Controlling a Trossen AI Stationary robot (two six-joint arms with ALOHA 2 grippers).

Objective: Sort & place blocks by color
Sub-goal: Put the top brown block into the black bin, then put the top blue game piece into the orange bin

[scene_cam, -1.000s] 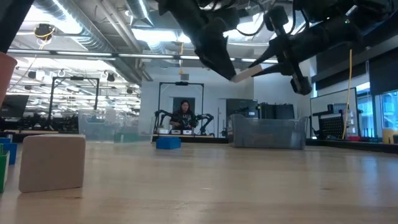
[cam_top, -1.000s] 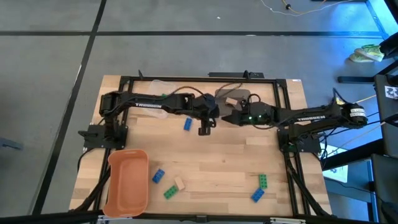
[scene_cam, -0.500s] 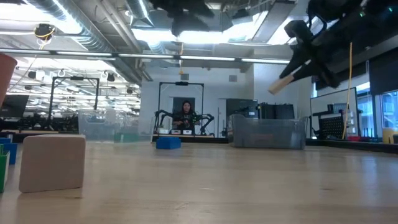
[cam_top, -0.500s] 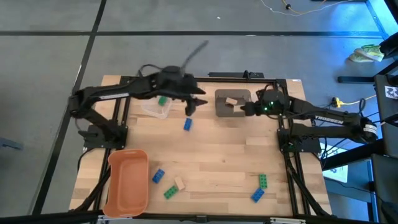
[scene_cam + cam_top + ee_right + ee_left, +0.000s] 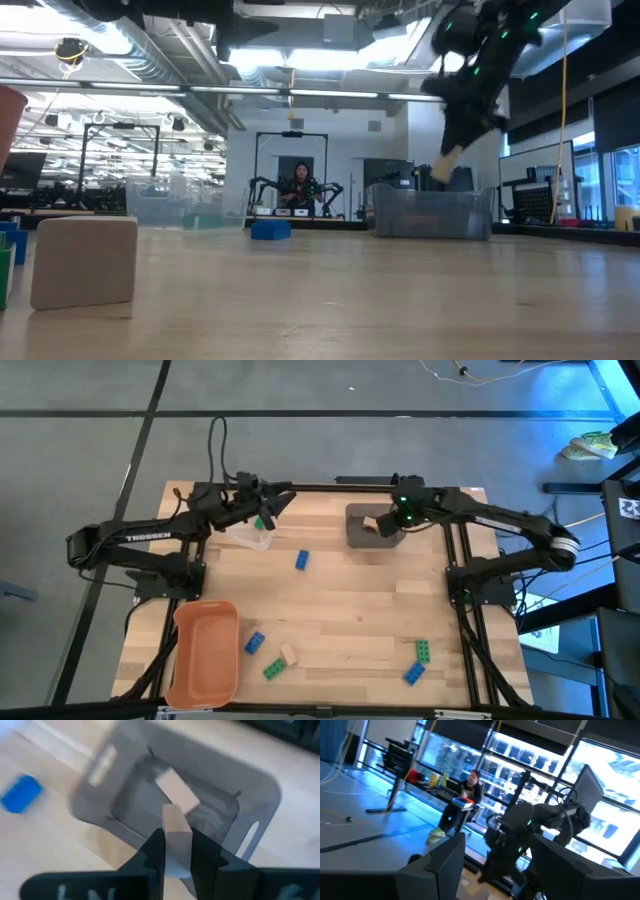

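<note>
My right gripper point(image 5: 175, 840) is shut on a pale tan block point(image 5: 176, 822) and hangs over the grey bin point(image 5: 360, 536), pointing down. A second tan block point(image 5: 175, 794) lies inside that bin. My left gripper point(image 5: 280, 498) is open and raised near the table's far edge, beside the clear bin point(image 5: 250, 537), which holds a green block point(image 5: 262, 520). Loose on the table are a blue block point(image 5: 301, 560), a blue point(image 5: 254, 643), green point(image 5: 273, 670) and tan point(image 5: 289, 655) group near the front, and a green point(image 5: 423, 651) and blue point(image 5: 413, 674) pair at front right. My right gripper pinches the tan block by its two long side faces point(image 5: 167, 845) between both fingers, coming from above and pointing down. The block's free end point(image 5: 446, 160) sticks out below the fingertips, lifted clear above the grey bin.
The orange bin point(image 5: 205, 650) stands at the near left corner. In the low view a tan block point(image 5: 85, 260) sits close to the camera. The black frame rail point(image 5: 330, 487) runs along the far edge. A person sits in the room beyond the table.
My left gripper has drawn back from the table's middle toward the far left and risen, tipping up to point level. My right gripper, keeping the tan block, has swung toward the far edge over the grey bin and turned from level to pointing down.
</note>
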